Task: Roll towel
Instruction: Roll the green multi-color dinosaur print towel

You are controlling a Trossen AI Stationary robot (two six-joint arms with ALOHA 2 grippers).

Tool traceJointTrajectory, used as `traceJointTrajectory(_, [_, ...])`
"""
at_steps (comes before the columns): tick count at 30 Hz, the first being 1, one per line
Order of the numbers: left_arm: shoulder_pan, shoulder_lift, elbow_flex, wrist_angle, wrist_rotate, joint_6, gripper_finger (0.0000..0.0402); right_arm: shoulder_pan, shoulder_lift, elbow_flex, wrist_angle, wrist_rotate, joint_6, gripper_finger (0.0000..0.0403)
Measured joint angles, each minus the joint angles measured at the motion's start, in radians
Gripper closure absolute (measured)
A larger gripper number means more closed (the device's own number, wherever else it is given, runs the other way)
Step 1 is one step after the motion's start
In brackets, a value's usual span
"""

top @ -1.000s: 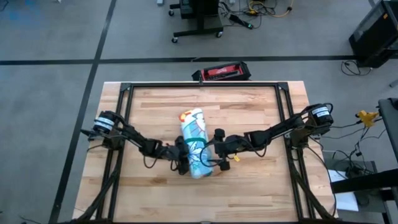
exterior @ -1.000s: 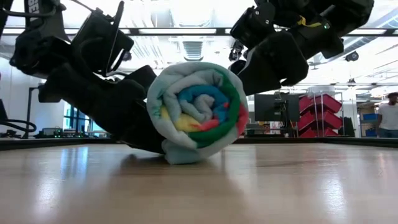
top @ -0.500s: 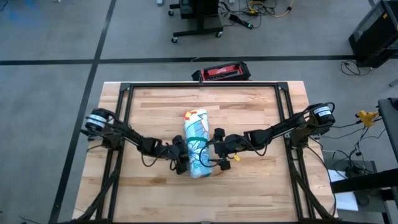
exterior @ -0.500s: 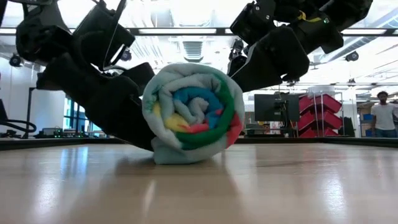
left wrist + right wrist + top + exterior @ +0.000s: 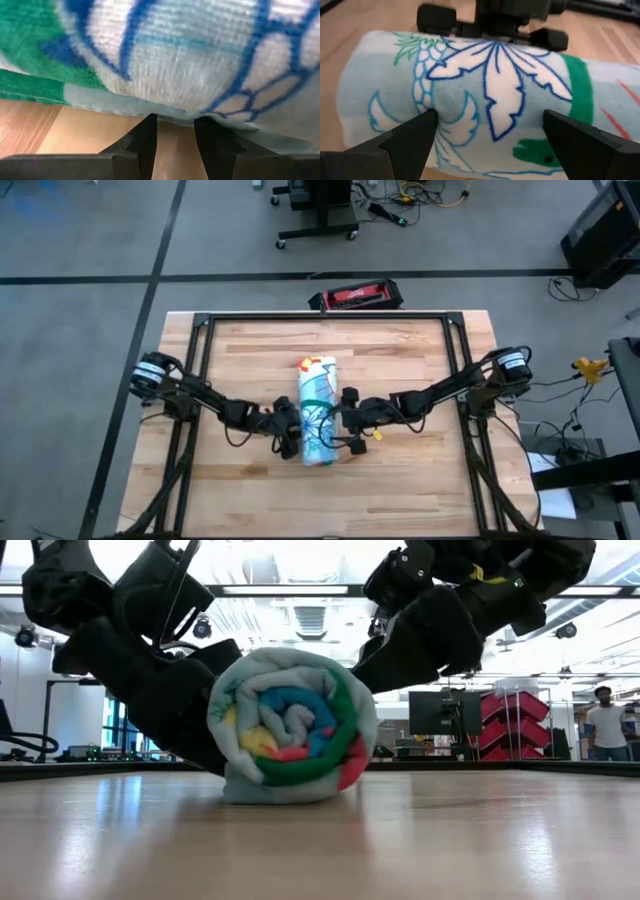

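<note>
The towel [image 5: 315, 412] is a tight roll lying on the wooden table, its long axis running from far to near. Its spiral end [image 5: 290, 725] faces the low view and its outer flap lies at the roll's foot on the left. My left gripper [image 5: 292, 435] is low against the roll's left side, with the fingers [image 5: 145, 135] a narrow gap apart. My right gripper [image 5: 342, 425] stands wide open against the roll's right side, and its fingers [image 5: 415, 135] are spaced along the roll's length. My left gripper meets the towel's hem [image 5: 172, 116] at the foot of the roll's left side, only with its free ends. It comes slanting down from the table's left. The bulge of the roll hides the tips, so I cannot tell how many layers they have. The roll rests on the table. My right gripper is open and lays its fingertips [image 5: 551, 125] against the roll's upper right flank [image 5: 362, 690]. It comes slanting down from the table's right, with nothing between the fingers.
A black frame [image 5: 320, 317] rims the table. A red and black case [image 5: 357, 296] lies just beyond the far edge. Bare wood [image 5: 400, 350] spreads on all sides of the roll. A person [image 5: 605, 725] stands far off in the room.
My left gripper has drawn back a little toward the table's left edge and risen. The roll has shifted with it toward the left and turned slightly about its axis. It stays on the table and lies straighter from far to near.
</note>
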Motion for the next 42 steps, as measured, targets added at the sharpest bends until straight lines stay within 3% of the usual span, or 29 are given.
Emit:
traceJointTrajectory(5, [0.0, 0.032, 0.001, 0.044, -0.018, -0.002, 0.0285, 0.0, 0.013, 0.034, 0.04, 0.0, 0.006, 0.0055])
traceJointTrajectory(15, [-0.003, 0.144, 0.0, 0.268, -0.047, 0.0, 0.0285, 0.0, 0.21, 0.177, 0.04, 0.0, 0.008, 0.0055])
traceJointTrajectory(23, [-0.01, 0.188, 0.015, 0.344, -0.062, -0.015, 0.0285, 0.0, 0.246, 0.255, -0.026, -0.002, 0.006, 0.0055])
traceJointTrajectory(28, [-0.019, 0.111, -0.002, 0.257, -0.027, -0.039, 0.0285, 0.0, 0.248, 0.252, -0.041, 0.0, 0.012, 0.0055])
traceJointTrajectory(35, [-0.022, -0.119, -0.004, -0.059, -0.051, -0.029, 0.0285, 0.0, 0.251, 0.246, -0.045, 0.003, 0.024, 0.0055])
traceJointTrajectory(42, [-0.037, -0.229, -0.016, -0.051, -0.091, 0.102, 0.0285, -0.003, 0.249, 0.243, -0.047, 0.031, 0.028, 0.0055])
